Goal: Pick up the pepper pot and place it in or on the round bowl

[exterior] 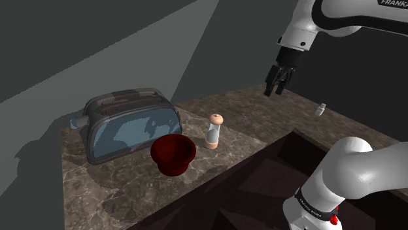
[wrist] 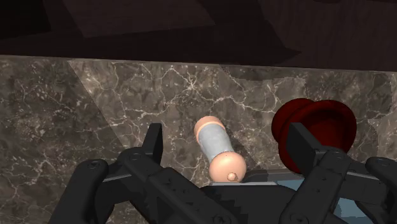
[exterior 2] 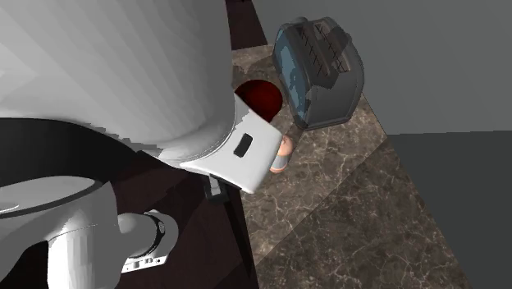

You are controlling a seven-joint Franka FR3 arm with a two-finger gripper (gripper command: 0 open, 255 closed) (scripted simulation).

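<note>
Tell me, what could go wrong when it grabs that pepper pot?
The pepper pot stands slim and upright, so the open gripper, once lowered, might knock it over. The dark red bowl sits close beside it; a finger could bump it. A toppled pot might roll off the counter edge.

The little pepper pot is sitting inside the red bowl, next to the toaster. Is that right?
Not quite. The pepper pot is not inside the red bowl. It stands upright on the marble counter beside the bowl, as the shoulder view shows. The bowl is indeed next to the toaster.
</note>
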